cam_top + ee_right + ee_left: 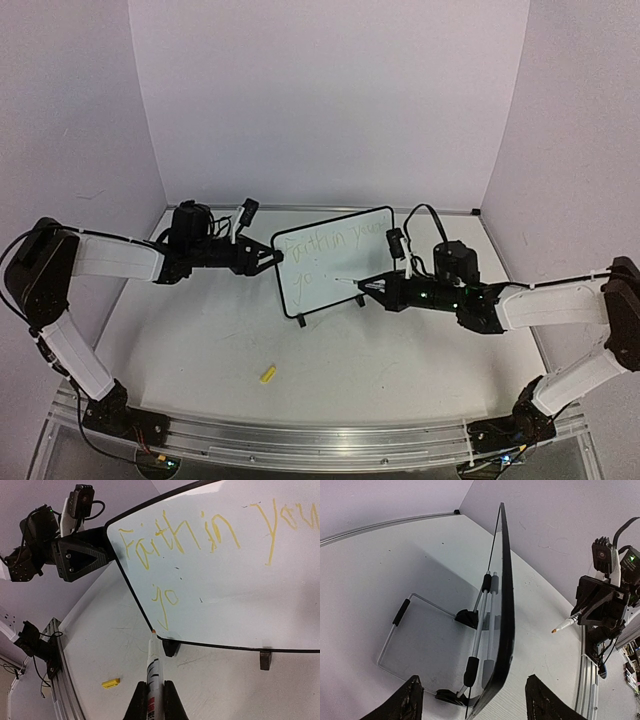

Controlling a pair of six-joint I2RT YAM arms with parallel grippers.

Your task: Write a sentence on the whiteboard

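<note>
Whiteboard [335,265] upright at mid-table on its clip feet, long axis left to right, face toward the right arm. Across it the sentence [200,535] in faint yellow, with a second line barely begun at lower left. Right gripper [153,694] clamped on the marker [152,662], tip in the air in front of the board, not touching it. Probably calls for a slight lift, then rightward strokes. Left gripper [476,700] spread wide astride the board's left edge, fingers clear of it on both sides.

The whiteboard [335,255] stands on the table [200,340], left gripper [272,258] astride its left edge, right gripper [368,286] with marker [350,280] before it, small piece [267,375] nearer
</note>
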